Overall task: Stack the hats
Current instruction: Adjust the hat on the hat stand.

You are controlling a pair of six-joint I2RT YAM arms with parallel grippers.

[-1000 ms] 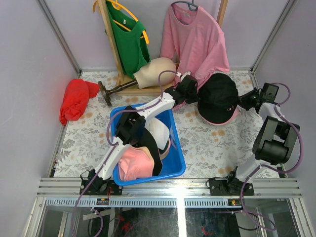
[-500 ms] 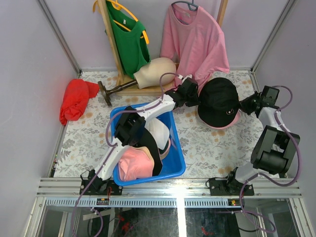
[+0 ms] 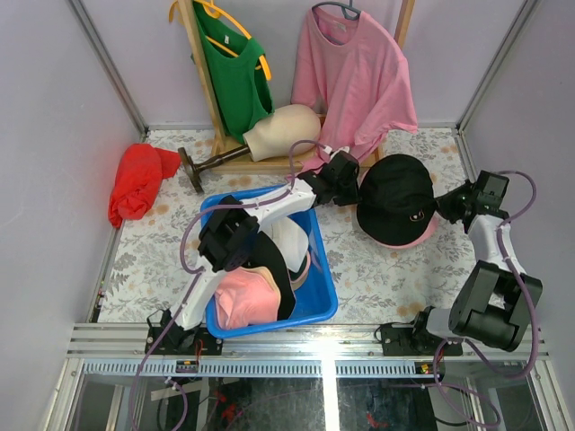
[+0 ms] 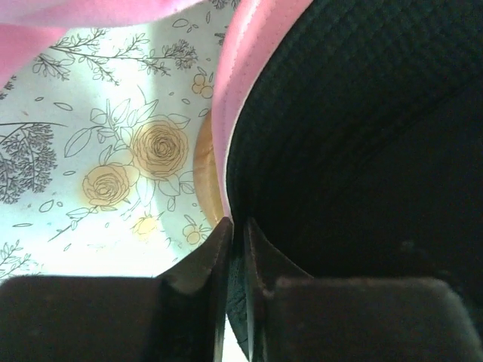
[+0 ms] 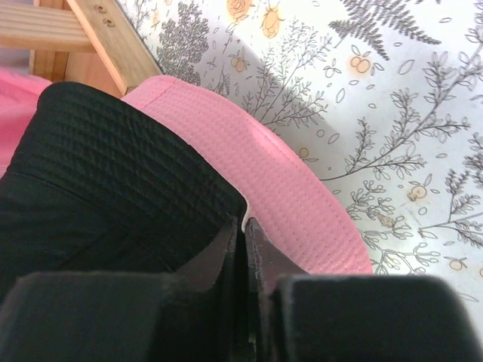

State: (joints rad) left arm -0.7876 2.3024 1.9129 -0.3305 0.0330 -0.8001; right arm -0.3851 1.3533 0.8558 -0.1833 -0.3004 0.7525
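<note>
A black bucket hat (image 3: 395, 202) with a pink underside lies on the floral table, right of centre. My left gripper (image 3: 356, 191) is shut on the black hat's left brim, and my right gripper (image 3: 439, 208) is shut on its right brim. In the left wrist view the jaws (image 4: 238, 226) pinch black fabric (image 4: 362, 136) beside the pink brim (image 4: 234, 68). Seen from the right wrist, the shut jaws (image 5: 243, 222) pinch the black brim (image 5: 113, 166) above the pink brim (image 5: 294, 188). More hats, pink (image 3: 243, 298), white (image 3: 289, 235) and black (image 3: 274, 262), fill the blue bin (image 3: 322, 301).
A red cloth bundle (image 3: 135, 184) lies at the far left. A cream mannequin head (image 3: 283, 130) lies tipped beside a wooden rack (image 3: 205, 85) holding a green shirt (image 3: 235, 76). A pink shirt (image 3: 355, 76) hangs behind the hats.
Both grippers have brought the black hat a little nearer. The right arm's elbow has swung nearer.
</note>
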